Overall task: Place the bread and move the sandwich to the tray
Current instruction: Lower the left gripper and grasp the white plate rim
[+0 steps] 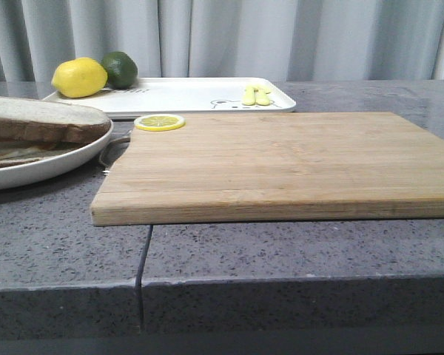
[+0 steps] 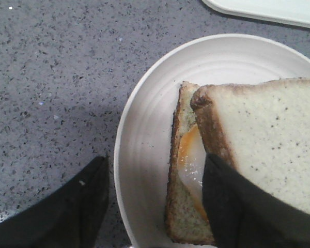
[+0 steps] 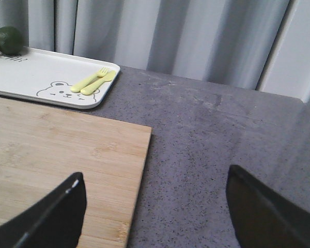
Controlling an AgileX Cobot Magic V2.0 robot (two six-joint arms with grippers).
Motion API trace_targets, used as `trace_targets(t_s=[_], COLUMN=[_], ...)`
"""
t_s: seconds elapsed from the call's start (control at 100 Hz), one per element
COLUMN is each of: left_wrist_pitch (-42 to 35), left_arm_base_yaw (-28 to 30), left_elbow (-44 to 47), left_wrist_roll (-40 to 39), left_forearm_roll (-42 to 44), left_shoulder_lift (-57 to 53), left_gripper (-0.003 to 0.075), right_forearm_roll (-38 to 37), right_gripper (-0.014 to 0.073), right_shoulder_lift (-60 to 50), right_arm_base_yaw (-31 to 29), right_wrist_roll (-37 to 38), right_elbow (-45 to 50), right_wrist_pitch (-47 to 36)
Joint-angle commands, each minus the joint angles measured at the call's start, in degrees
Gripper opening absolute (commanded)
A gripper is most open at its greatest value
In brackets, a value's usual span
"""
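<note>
The bread [image 2: 268, 134], a thick pale slice with brown crust, lies askew on top of the sandwich [image 2: 188, 160]. The egg shows at the sandwich's uncovered edge. Both rest on the round white plate [image 2: 150, 119], which sits at the table's left [image 1: 52, 166] with the bread [image 1: 44, 115] on top. My left gripper [image 2: 155, 160] is open: one finger hangs over the counter beside the plate, the other over the bread's edge. The white tray [image 1: 185, 92] lies at the back. My right gripper [image 3: 155, 175] is open and empty above the cutting board's right edge. No gripper shows in the front view.
A wooden cutting board [image 1: 266, 163] fills the middle, with a lemon slice [image 1: 159, 122] at its far left corner. On the tray sit a lemon [image 1: 79, 78], an avocado [image 1: 120, 69] and a yellow fork and spoon [image 3: 93, 81]. Curtains hang behind.
</note>
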Motion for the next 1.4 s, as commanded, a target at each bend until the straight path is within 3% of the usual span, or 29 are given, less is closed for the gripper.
trace_targets(t_s=[0.0,0.36,1.39], left_wrist_pitch=[-3.08,-3.65,-4.21], left_arm_base_yaw=[-0.01,3.31,3.30], left_elbow=[-1.90,-1.90,-1.70], left_wrist_roll=[-0.75,-1.41,-1.41], left_forearm_roll=[-0.71,-0.71,-0.71], left_shoulder_lift=[-0.19,1.31,10.59], left_gripper=[0.0368,0.0368,0.0366], right_forearm_roll=[-0.13,-0.13,-0.13], right_gripper=[0.0552,0.0552,0.0552], right_shoulder_lift=[0.35,0.35,0.35], right_arm_base_yaw=[-0.33,-0.33,-0.33], right_wrist_roll=[0.04,0.04,0.04], right_elbow=[-1.50,-1.50,-1.50], right_wrist_pitch=[-4.66,-4.66,-4.66])
